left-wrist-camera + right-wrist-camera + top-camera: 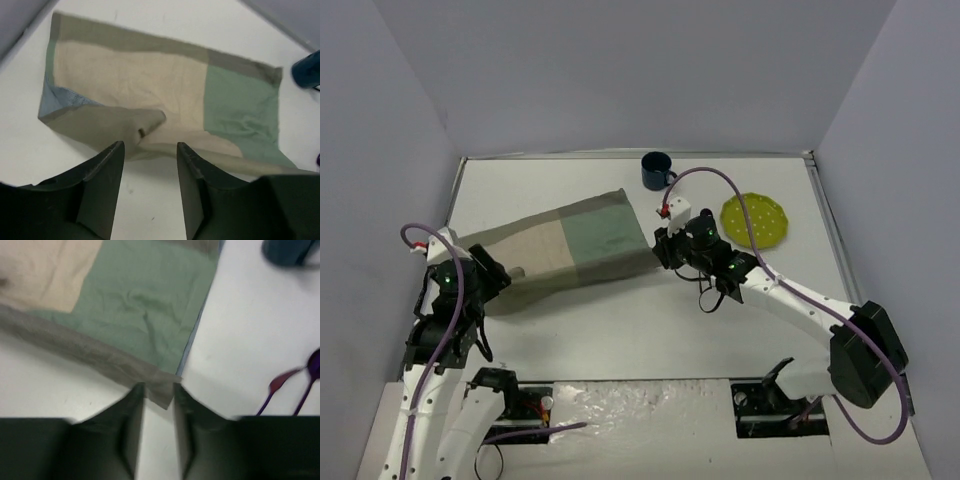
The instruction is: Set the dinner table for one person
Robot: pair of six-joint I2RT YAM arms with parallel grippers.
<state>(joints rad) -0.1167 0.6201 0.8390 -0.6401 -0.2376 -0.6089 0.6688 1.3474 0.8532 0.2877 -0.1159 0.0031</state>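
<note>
The white dinner table [620, 320] bears a beige and green placemat [570, 250] lying at a slant left of centre. My left gripper [503, 272] is open and empty just short of the mat's near beige edge [145, 132], jaws wide apart [150, 147]. That edge is rumpled and folded over, with a blue underside showing [57, 100]. My right gripper [660, 248] is partly open, and the mat's near right corner [162, 387] sits between its tips [158, 390]; the view is blurred.
A dark blue mug [655, 170] stands at the back beyond the mat; it also shows in the right wrist view [290, 252]. A yellow-green dotted plate [756, 221] lies at the right. Purple and red utensils [280, 390] lie on the table right of my right gripper.
</note>
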